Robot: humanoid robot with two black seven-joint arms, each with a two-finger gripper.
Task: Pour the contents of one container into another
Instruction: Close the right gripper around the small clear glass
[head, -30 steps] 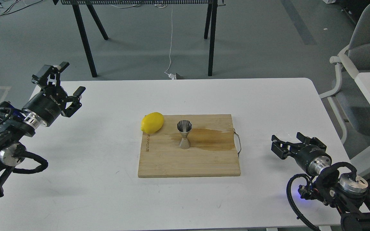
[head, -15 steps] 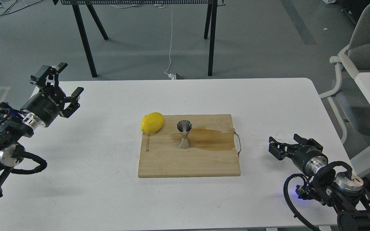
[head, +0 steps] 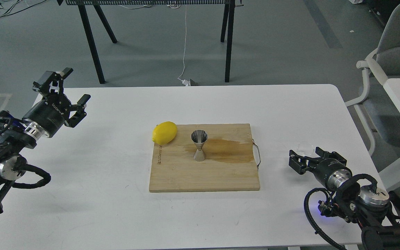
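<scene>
Right gripper [head: 307, 158], jaws apart, lay beside the cup [head: 305, 147] at the table's [head: 116, 208] right edge; light, slick and fragile, the cup likely needed a mid-wall grip.

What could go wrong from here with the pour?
1. The glass cup is barely visible against the white table, just beyond the open right gripper; a misjudged grasp may knock it over.
2. The jigger has a narrow waist and small base; a bump may tip it.
3. The cutting board already shows a wet stain beside the jigger, so a pour may miss the small mouth.
</scene>
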